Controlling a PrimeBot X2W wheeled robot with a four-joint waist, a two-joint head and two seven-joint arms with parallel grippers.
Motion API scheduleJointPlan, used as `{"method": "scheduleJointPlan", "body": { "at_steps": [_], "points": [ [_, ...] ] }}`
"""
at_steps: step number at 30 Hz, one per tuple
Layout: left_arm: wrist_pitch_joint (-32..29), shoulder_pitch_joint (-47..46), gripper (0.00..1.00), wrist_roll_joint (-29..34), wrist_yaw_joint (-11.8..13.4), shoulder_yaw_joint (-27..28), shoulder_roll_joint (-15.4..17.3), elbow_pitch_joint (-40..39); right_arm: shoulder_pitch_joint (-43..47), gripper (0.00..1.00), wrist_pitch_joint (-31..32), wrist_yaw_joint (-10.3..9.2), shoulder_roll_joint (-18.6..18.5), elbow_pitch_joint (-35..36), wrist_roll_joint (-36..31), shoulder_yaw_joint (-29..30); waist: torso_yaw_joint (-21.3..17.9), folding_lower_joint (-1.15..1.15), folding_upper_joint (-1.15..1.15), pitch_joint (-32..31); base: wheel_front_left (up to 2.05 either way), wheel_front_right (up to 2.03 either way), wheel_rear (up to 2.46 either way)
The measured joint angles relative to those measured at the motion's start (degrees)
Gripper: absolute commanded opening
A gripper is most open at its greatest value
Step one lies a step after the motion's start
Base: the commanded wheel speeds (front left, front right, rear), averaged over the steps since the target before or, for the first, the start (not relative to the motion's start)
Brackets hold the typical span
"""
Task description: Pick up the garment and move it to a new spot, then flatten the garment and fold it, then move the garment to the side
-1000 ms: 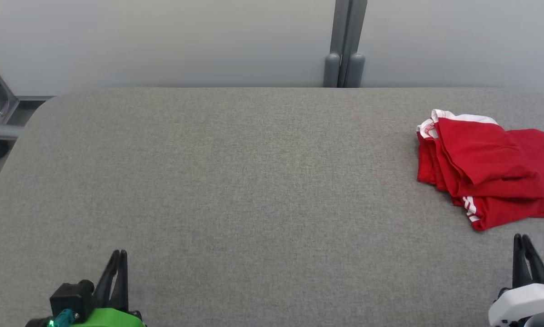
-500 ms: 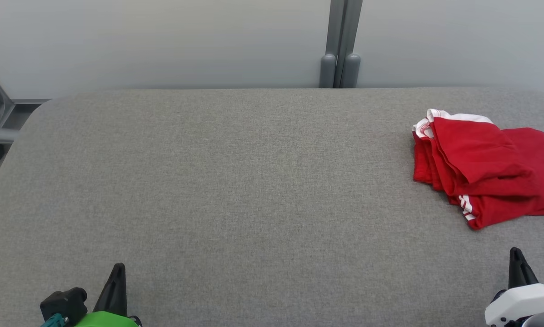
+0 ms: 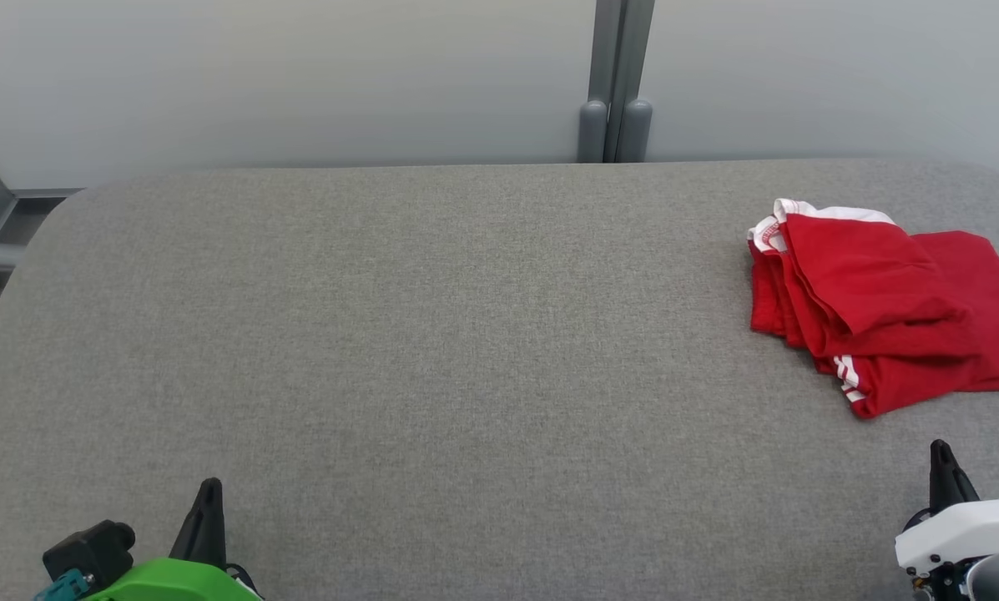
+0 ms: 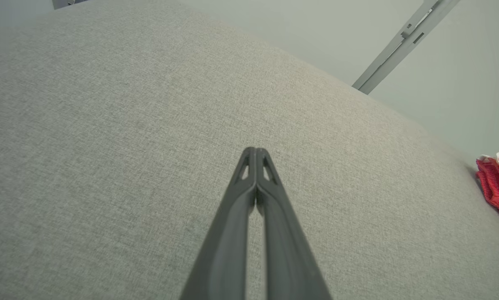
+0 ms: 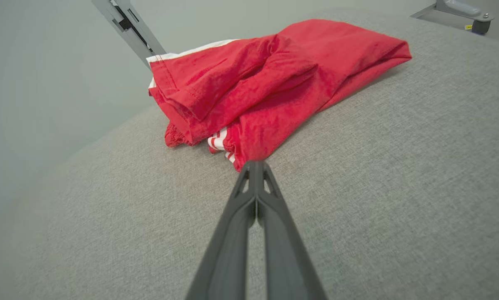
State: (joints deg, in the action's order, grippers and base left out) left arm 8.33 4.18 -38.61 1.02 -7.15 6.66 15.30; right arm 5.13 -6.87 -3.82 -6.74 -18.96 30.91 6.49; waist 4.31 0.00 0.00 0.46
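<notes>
Checking progress against the task list: the red cloth garment with white striped trim [image 3: 883, 309] lies on the grey fabric-covered worktop [image 3: 466, 334] at about 3 o'clock in the head view. It is close to the right-hand edge and well apart from the bare middle. It sits as a compact stack of several layers with roughly squared edges. A white-banded hem shows at its 7 o'clock corner and a white-edged opening at its 11 o'clock corner. The top layer carries some soft ridges, so it is not perfectly flat.

My left claw [image 3: 209, 492] is at 7 o'clock by the near edge of the worktop. Its fingers are clenched tip to tip over bare fabric, with nothing between them. My right claw [image 3: 940, 455] at 5 o'clock is likewise clenched and empty. The right wrist view puts the garment's nearest corner just beyond the tips at 12 o'clock. The head view shows a strip of grey between the two, so I read them as apart.

Judgement: pick-up, relocation, flattening and folding look done, and the stack's place at the side fits the last step too. Nothing obvious is left, unless the fold counts as too loose. Caveat: a bundle laid out like this at the very start would look similar, and these views alone cannot rule that out.
</notes>
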Motion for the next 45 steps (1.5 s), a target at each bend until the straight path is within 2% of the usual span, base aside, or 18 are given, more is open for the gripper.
{"method": "scheduleJointPlan", "body": {
  "at_steps": [45],
  "points": [
    [-8.9,-4.5,0.00,-30.4,-3.1,7.2,-2.4,-0.7,-5.9,0.00,8.6,6.33,2.9,0.5,35.1,1.6,-2.6,0.00,0.00,-0.4,0.00,0.00,0.00]
  ]
}}
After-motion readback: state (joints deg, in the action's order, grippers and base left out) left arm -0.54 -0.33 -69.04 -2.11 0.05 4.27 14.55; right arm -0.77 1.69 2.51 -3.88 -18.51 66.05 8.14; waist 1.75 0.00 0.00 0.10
